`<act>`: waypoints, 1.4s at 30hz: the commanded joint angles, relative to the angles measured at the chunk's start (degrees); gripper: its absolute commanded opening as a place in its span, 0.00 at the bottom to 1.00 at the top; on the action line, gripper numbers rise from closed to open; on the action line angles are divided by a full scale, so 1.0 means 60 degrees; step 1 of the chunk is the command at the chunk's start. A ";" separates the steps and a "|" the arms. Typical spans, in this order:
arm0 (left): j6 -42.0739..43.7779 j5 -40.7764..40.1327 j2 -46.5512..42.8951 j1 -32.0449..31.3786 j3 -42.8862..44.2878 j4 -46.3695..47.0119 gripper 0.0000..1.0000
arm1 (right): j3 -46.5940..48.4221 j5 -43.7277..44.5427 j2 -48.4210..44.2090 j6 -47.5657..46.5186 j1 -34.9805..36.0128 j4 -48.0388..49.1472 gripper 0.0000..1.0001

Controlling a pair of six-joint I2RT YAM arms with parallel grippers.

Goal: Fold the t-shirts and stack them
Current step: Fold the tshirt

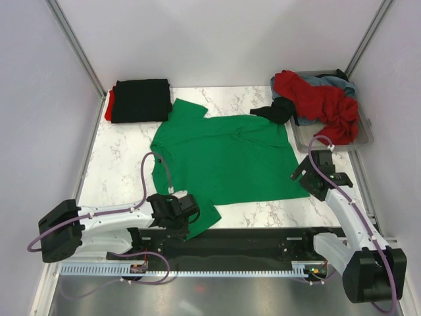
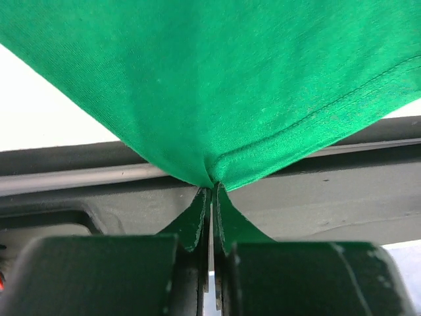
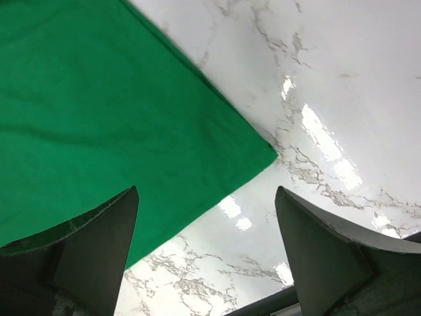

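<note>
A bright green t-shirt (image 1: 223, 158) lies spread on the marble table. My left gripper (image 1: 186, 212) is shut on its near-left sleeve corner, and in the left wrist view the green cloth (image 2: 217, 85) is pinched between the closed jaws (image 2: 212, 197). My right gripper (image 1: 304, 176) is open and empty, hovering just over the shirt's near-right corner (image 3: 260, 155). A folded black t-shirt (image 1: 141, 100) lies on a red one (image 1: 108, 105) at the back left. A red t-shirt (image 1: 322, 102), a grey-blue one (image 1: 329, 82) and a black one (image 1: 279, 110) are heaped at the back right.
A grey tray (image 1: 364, 137) holds the heap at the back right. White walls close in the table on three sides. A black rail (image 1: 250, 240) runs along the near edge between the arm bases.
</note>
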 commanded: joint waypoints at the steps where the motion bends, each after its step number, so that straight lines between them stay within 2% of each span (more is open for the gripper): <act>1: -0.0357 -0.0764 -0.0330 -0.0045 -0.0143 0.0466 0.02 | -0.0528 -0.0370 -0.0260 0.0210 -0.0506 0.0515 0.92; 8: -0.0592 -0.1601 -0.1677 0.0160 -0.0216 -0.0457 0.02 | -0.1509 -0.1147 0.0515 0.0430 -0.1254 0.1394 0.72; 11: -0.0474 -0.1543 -0.2044 0.0424 -0.0377 -0.0531 0.02 | -0.1831 -0.1133 0.0779 0.0503 -0.1269 0.1979 0.58; 12: -0.0431 -0.1528 -0.2089 0.0482 -0.0407 -0.0516 0.02 | -0.1862 -0.1104 0.0939 0.0489 -0.1269 0.2227 0.49; 16: -0.0430 -0.1484 -0.2251 0.0512 -0.0524 -0.0531 0.02 | -0.1877 -0.0972 0.1467 0.0313 -0.1269 0.2639 0.38; 21: -0.0430 -0.1513 -0.2514 0.0541 -0.0627 -0.0531 0.02 | -0.1804 -0.0752 0.1673 0.0181 -0.1284 0.2757 0.24; 26: -0.0371 -0.1542 -0.2720 0.0629 -0.0321 -0.0648 0.02 | -0.1745 -0.1000 0.1207 0.0298 -0.1284 0.2349 0.00; 34: 0.0067 -0.2654 -0.3378 0.0673 0.1742 -0.2681 0.02 | -0.1073 -0.2011 -0.0259 0.0372 -0.1284 0.0372 0.00; 42: 0.0273 -0.3373 -0.4037 0.0761 0.3517 -0.4939 0.02 | -0.0983 -0.2919 -0.2471 0.0518 -0.1269 -0.1885 0.00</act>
